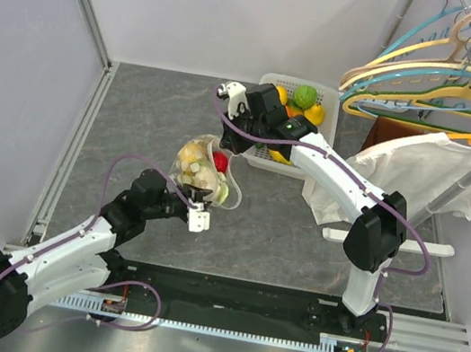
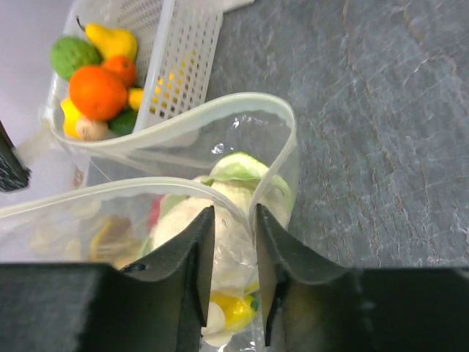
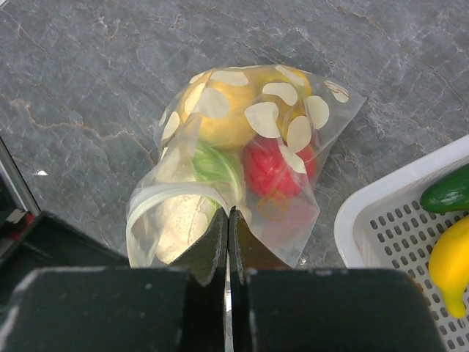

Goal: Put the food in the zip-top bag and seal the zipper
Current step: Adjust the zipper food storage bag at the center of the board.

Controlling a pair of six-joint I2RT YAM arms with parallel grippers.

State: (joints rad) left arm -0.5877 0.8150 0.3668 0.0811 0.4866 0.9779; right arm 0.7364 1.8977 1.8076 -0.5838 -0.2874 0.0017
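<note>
Zip-top bag [image 1: 205, 169] mid-counter, just beside the white basket [image 1: 331, 97], bulging with food and pinched at its mouth from one side. Left claw [image 2: 233, 220] nearly closed, only a narrow gap between the black fingers, the bag's thick rim running through that gap; closing on the near edge. Right claw [image 3: 228, 220] pressed fully together, fingers meeting on a fold of film at the bag's far edge. Zipper [image 2: 168, 128] unsealed, its pale strip curving in a wide loop around the gaping mouth. Inside: a yellow piece [image 3: 220, 121], a red piece [image 3: 271, 169], a green one [image 3: 212, 161] and a pale cauliflower-like lump [image 3: 179, 220], all pressed against the dotted plastic. Left arm stretched forward from the near left corner, elbow bent low over the grey counter [image 1: 139, 104], wrist raised to the bag. Right arm risen from its base, elbow high, forearm reaching left past the basket's corner, wrist tipped down toward the bag. Slider tab impossible to make out; right fingertips hidden under the wrist from above; basket cut off at the right wrist view's edge.
</note>
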